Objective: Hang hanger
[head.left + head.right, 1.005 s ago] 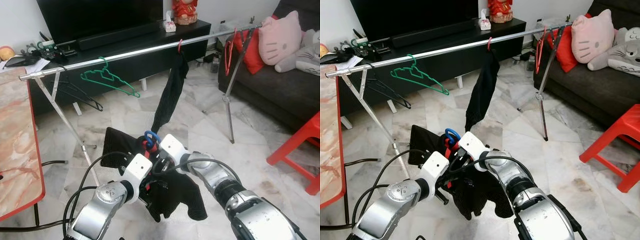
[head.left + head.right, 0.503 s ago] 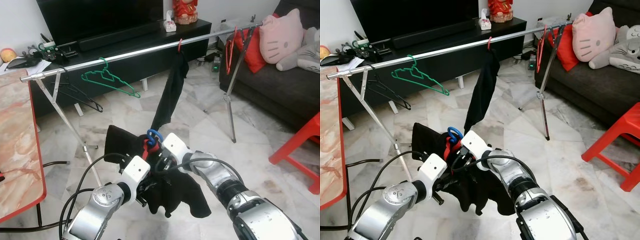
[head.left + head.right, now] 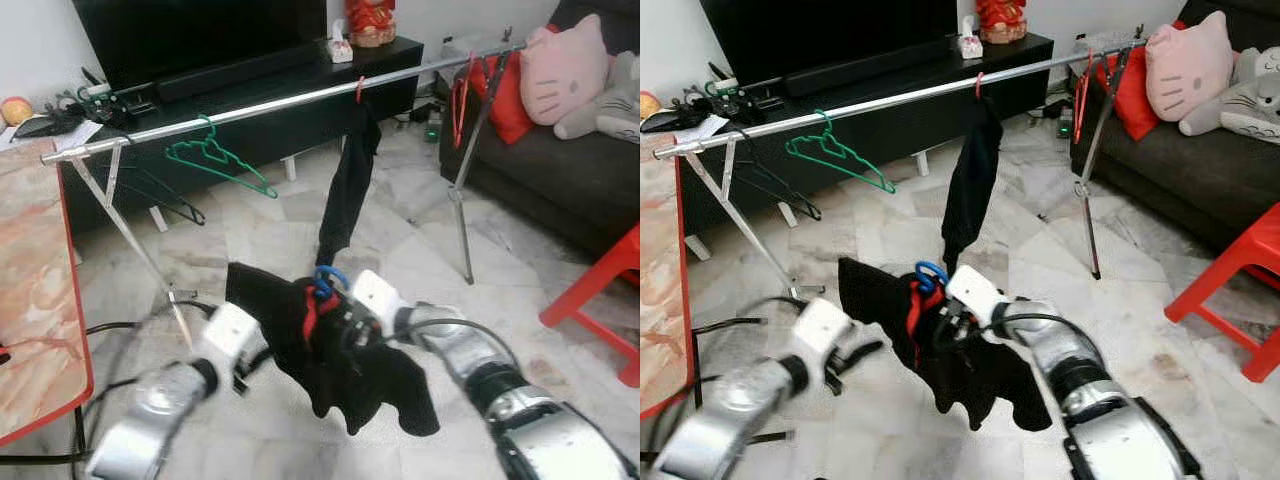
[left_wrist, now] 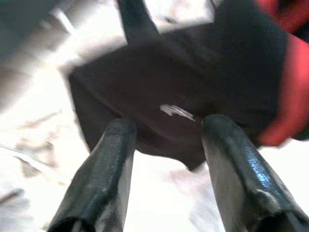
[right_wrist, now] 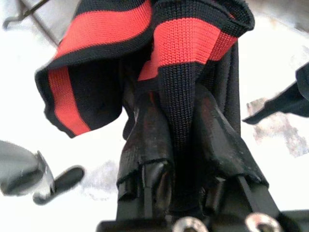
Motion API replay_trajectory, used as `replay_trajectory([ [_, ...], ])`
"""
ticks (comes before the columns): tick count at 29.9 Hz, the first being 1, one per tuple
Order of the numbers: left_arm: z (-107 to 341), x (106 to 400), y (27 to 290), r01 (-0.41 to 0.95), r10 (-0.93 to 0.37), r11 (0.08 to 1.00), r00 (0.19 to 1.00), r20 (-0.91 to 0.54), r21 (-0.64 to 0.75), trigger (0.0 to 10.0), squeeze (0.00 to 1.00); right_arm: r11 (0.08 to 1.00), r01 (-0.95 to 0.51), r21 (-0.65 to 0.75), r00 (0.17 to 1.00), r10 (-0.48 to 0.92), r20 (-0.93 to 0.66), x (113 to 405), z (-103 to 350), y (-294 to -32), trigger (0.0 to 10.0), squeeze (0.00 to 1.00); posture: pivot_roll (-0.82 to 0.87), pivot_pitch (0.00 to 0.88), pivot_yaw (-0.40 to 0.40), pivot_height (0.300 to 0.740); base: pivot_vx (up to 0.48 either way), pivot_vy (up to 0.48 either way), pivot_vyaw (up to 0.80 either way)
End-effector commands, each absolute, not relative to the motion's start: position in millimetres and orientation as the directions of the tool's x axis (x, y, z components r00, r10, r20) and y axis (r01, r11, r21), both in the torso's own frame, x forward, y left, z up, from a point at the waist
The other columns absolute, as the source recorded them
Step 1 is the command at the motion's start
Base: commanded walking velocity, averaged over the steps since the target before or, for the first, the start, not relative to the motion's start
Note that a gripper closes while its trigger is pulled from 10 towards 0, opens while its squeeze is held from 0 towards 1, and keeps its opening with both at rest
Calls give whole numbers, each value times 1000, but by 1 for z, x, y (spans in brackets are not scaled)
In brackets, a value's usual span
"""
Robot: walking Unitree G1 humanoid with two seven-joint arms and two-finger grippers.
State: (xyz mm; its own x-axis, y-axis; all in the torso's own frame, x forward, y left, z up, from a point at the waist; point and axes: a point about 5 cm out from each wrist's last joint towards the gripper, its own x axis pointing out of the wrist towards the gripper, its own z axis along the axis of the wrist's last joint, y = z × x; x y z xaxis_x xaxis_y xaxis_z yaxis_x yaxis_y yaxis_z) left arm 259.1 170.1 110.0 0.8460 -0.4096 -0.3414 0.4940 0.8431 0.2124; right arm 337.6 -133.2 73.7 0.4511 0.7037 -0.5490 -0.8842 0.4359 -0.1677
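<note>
1. A black garment (image 3: 340, 350) with a red-striped collar, on a blue hanger (image 3: 327, 280), is held low in front of the metal rail (image 3: 280, 100), well below it.
2. The right gripper (image 5: 181, 140) is clamped on the collar, fabric pinched between both fingers.
3. The left gripper (image 4: 166, 140) is spread wide, nothing held, fingertips just beside the garment's edge; left arm is blurred.
4. A green hanger (image 3: 215, 155) is hung on the rail towards its table (image 3: 35, 300) end.
5. A dark cloth (image 3: 350, 185) on a red hook is hung at mid-rail.
6. Red hangers (image 3: 460, 100) are seen near the rail's sofa (image 3: 560, 170) end.
</note>
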Motion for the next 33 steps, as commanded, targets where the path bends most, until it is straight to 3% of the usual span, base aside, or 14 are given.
replay_trajectory([
  [1, 117, 255, 174, 504, -428, 834, 847, -315, 223, 10000, 1000, 341, -917, -207, 398, 743, -538, 338, 83, -131, 0, 0, -80, 0, 58, 740, 0, 0, 0],
  [9, 110, 236, 177, 669, -561, 717, 720, -409, 195, 10000, 1000, 181, -968, -175, 247, 818, -519, 328, 91, -142, 0, 0, -76, 0, 57, 740, 0, 0, 0],
  [10, 109, 232, 176, 694, -584, 700, 693, -424, 170, 10000, 737, 158, -974, -160, 220, 822, -525, 327, 91, -143, 0, 0, -78, 0, 60, 740, 0, 0, 0],
  [11, 107, 228, 175, 727, -609, 671, 654, -447, 149, 10000, 306, 120, -983, -140, 178, 826, -535, 324, 90, -143, 0, 0, -77, 0, 60, 740, 0, 0, 0],
  [12, 105, 221, 174, 771, -640, 623, 598, -482, 130, 10000, 0, 53, -993, -108, 104, 826, -553, 319, 88, -145, 0, 0, -76, 0, 58, 740, 0, 0, 0],
  [22, 106, 211, 169, 837, -706, 542, 499, -503, 71, 10000, 0, -127, -992, -11, -94, 791, -604, 303, 81, -150, 0, 0, -68, 0, 52, 740, 0, 0, 0],
  [30, 107, 210, 164, 853, -726, 519, 473, -499, 55, 10000, 0, -185, -983, 19, -157, 770, -618, 297, 79, -150, 0, 0, -69, 0, 47, 740, 0, 0, 0],
  [33, 106, 206, 158, 876, -753, 483, 415, -510, 0, 10000, 0, -194, -981, 5, -155, 769, -620, 298, 78, -145, 0, 0, -65, 0, 42, 740, 0, 0, 0],
])
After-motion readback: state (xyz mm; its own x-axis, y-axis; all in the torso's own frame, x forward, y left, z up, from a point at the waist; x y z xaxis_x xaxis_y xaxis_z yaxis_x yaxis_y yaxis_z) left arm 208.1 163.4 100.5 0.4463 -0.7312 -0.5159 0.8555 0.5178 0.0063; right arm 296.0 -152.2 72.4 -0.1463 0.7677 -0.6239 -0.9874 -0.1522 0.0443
